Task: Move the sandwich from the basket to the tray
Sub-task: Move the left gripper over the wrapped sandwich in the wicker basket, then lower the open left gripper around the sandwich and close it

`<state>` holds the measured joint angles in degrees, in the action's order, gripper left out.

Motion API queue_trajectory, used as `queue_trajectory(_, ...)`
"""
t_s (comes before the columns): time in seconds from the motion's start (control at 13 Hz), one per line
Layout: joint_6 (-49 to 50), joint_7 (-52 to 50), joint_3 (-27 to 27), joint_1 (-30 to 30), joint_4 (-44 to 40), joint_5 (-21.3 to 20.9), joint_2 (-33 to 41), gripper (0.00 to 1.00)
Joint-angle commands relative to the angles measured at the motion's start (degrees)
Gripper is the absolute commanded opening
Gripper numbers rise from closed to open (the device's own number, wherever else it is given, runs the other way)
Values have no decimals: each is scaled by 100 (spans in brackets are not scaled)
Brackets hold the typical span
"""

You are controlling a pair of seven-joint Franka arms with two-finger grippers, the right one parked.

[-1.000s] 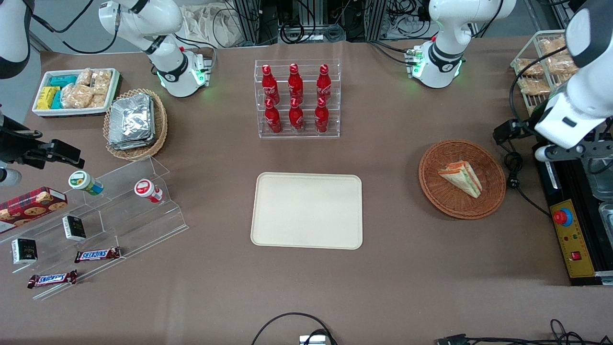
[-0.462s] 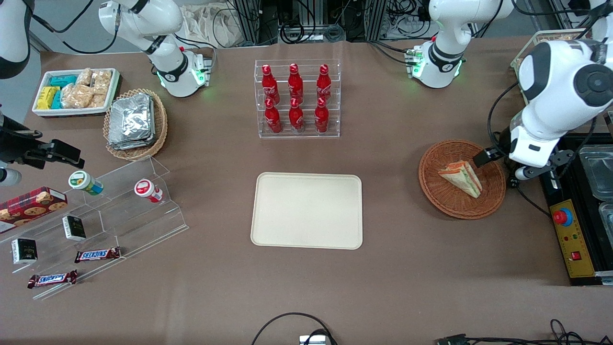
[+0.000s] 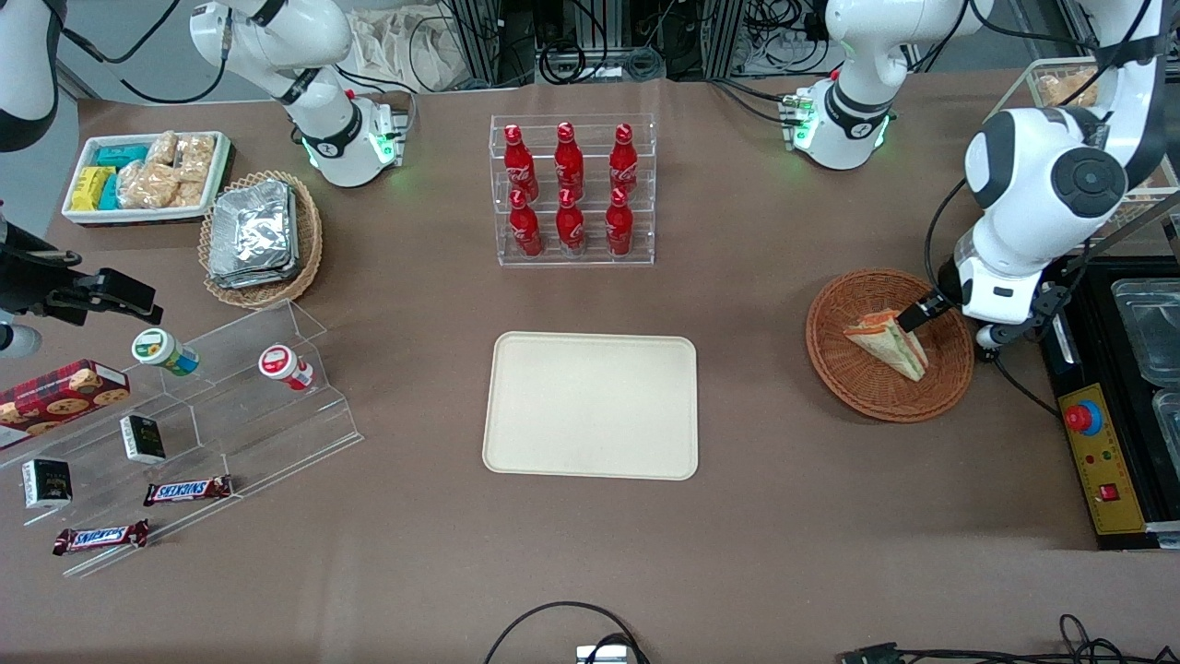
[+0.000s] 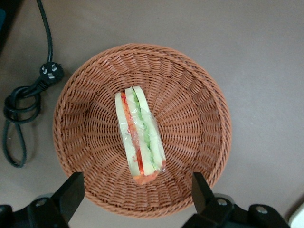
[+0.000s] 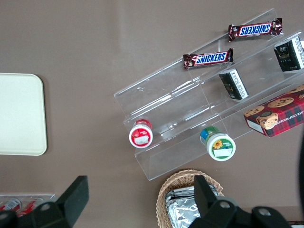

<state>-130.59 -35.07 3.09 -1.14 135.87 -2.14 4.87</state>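
The sandwich (image 3: 887, 343) is a clear-wrapped wedge lying in the reddish-brown basket (image 3: 857, 387), toward the working arm's end of the table. My left gripper (image 3: 952, 325) hangs open over the basket's edge, empty. In the left wrist view the sandwich (image 4: 139, 134) lies in the middle of the basket (image 4: 190, 104), and the gripper (image 4: 137, 194) stands wide open above the basket's rim, its black fingers (image 4: 71, 194) apart from the sandwich. The cream tray (image 3: 590, 406) lies bare at the table's middle; it also shows in the right wrist view (image 5: 19, 114).
A clear rack of red bottles (image 3: 572, 194) stands farther from the camera than the tray. A black cable with plug (image 4: 28, 95) lies beside the basket. A yellow control box (image 3: 1092, 452) is at the table's edge. A tan basket of foil packets (image 3: 263, 235) lies toward the parked arm's end.
My left arm has come down and now holds the open gripper over the basket and sandwich. The sandwich, basket and tray have not moved.
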Motion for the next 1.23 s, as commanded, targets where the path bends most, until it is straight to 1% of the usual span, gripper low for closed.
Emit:
queue_trajectory(0.0, -720, -377, 16, -27, 571, -94, 120, 100)
queue_trajectory(0.38, -1801, -694, 16, -71, 1020, -85, -284, 100)
queue_trajectory(1.08, -3050, -958, 7, -80, 1214, -67, -1101, 100)
queue_trajectory(1.15, -3095, -984, 7, -80, 1214, -67, -1154, 99)
